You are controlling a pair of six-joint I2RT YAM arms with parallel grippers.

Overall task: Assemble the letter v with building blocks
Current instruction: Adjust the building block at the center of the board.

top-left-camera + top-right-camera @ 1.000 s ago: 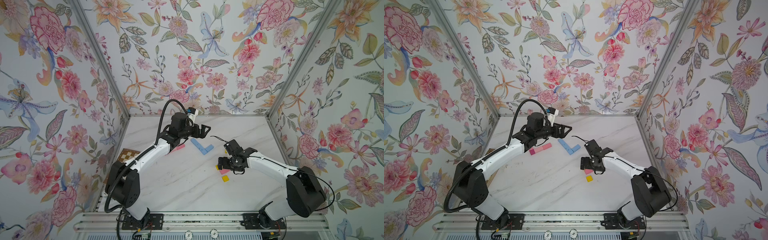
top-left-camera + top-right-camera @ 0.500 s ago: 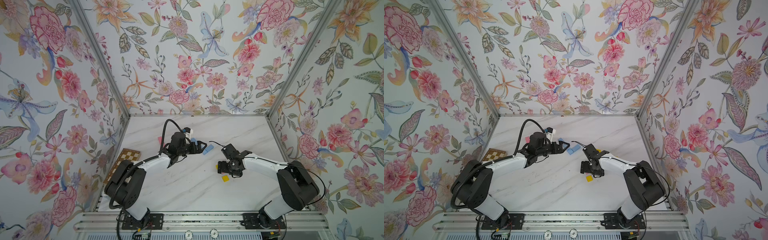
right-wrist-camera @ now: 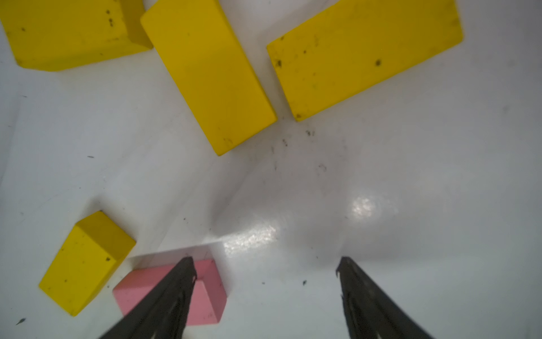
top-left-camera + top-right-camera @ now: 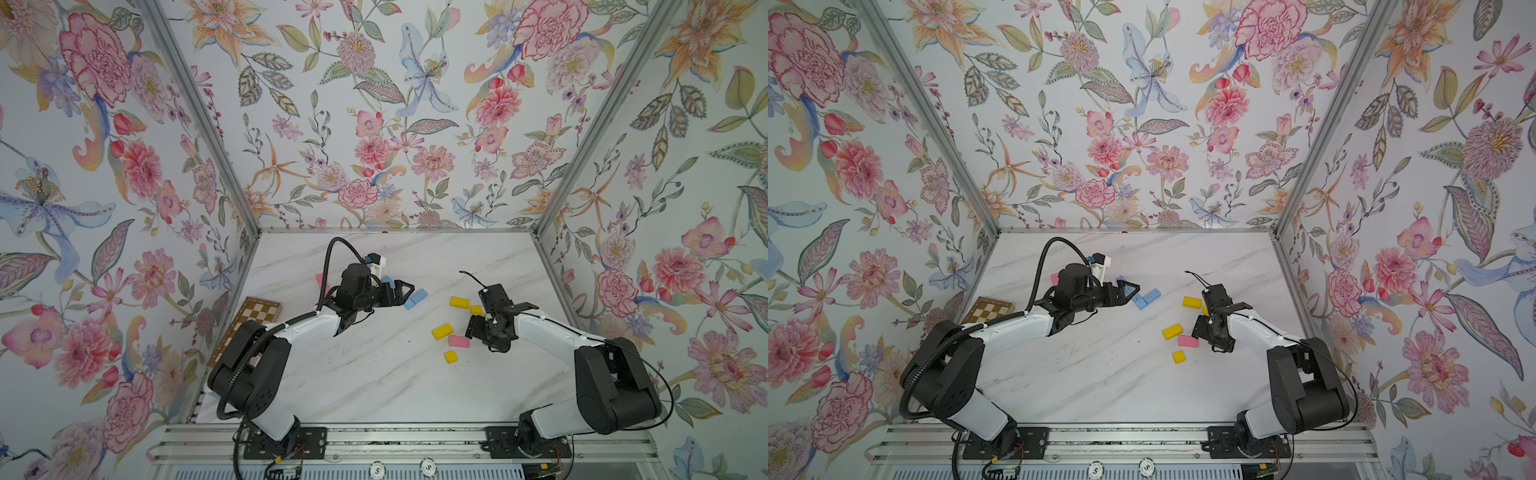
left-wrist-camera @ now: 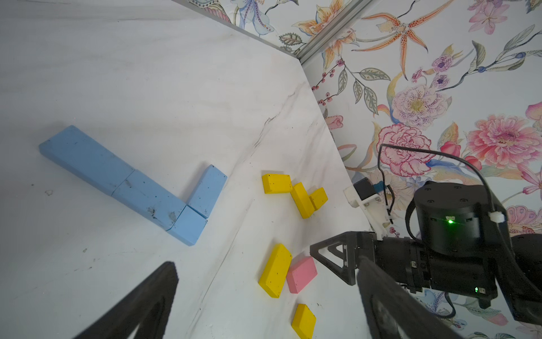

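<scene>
drawn back toward its base over the last second, the left arm is now hung above the blue blocks (image 5: 149, 199) rather than beyond them, while the right arm is shifted aside and more yellow pieces are uncovered. across the marble table (image 4: 374, 386) the work appears to be split: the blue figure is kept on the left arm's side and the loose stock on the right arm's. the checkered board (image 4: 254, 316) is left at the table edge beside the left arm, apparently unused. the blue blocks are laid end to end in one long stroke, with a shorter stroke butted at its foot, judged to be a v half built. the left gripper (image 4: 404, 296) is held just over that figure, jaws wide apart and nothing between them, seemingly kept ready for the next piece. yellow blocks (image 4: 441, 331) are scattered near the right gripper (image 3: 264, 259), whose jaws are spread and empty. the pink block (image 3: 209, 296) is found just beside a yellow oblong and partly under one finger (image 3: 179, 284); contact cannot be told. it is judged to be lined up for pickup.
</scene>
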